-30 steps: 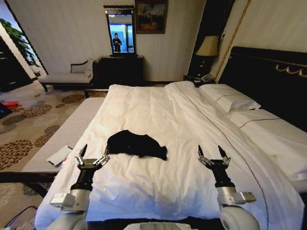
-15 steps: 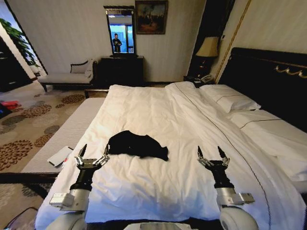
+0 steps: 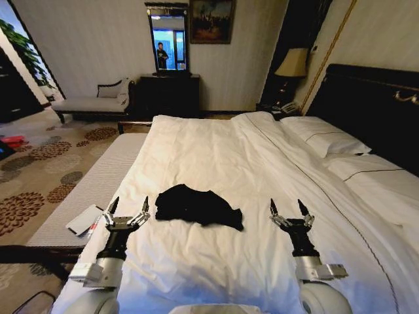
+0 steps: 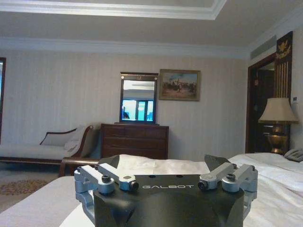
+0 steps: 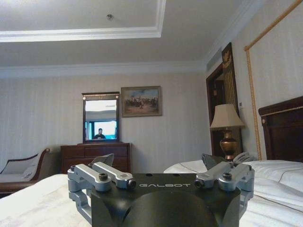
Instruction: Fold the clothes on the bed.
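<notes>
Though black and crumpled, T-shirt (image 3: 198, 207) on white bed (image 3: 216, 150).

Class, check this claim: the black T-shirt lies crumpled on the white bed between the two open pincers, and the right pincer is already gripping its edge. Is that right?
Not quite. The head view shows the right pincer open and apart from the black T-shirt, gripping nothing. The rest holds: the shirt lies crumpled on the white bed, between it and the open left pincer.

Bare sheet on all sides of the crumpled black T-shirt (image 3: 198, 207), both hands wide apart.
</notes>
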Controlling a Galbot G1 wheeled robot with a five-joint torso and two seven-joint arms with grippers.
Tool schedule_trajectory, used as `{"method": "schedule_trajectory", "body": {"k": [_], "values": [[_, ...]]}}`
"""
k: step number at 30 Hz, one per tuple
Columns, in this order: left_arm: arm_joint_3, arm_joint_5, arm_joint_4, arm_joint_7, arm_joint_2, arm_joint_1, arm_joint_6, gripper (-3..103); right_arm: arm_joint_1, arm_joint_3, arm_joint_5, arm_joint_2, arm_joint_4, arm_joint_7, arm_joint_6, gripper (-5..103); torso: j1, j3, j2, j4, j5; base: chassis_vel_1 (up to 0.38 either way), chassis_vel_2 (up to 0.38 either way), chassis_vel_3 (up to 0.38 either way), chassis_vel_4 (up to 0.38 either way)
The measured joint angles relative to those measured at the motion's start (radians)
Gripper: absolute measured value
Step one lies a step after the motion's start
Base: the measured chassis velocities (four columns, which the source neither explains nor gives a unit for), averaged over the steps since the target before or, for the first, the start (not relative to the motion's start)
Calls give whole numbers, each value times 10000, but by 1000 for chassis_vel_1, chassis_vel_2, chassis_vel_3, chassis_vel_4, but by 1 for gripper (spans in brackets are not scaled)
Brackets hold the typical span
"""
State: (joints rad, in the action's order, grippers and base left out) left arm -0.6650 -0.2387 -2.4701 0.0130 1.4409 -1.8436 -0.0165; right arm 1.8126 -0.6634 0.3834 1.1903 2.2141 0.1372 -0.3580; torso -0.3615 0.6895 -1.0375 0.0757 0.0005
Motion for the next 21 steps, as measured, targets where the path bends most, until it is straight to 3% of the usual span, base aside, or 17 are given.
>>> {"method": "schedule_trajectory", "body": {"k": [21], "values": [[2,85,271,-3,71,162,-5,100,-439,228,254,-223,-433,-151,-243,100,3,-1,-3,0,-5,20,-21,-21,28]]}}
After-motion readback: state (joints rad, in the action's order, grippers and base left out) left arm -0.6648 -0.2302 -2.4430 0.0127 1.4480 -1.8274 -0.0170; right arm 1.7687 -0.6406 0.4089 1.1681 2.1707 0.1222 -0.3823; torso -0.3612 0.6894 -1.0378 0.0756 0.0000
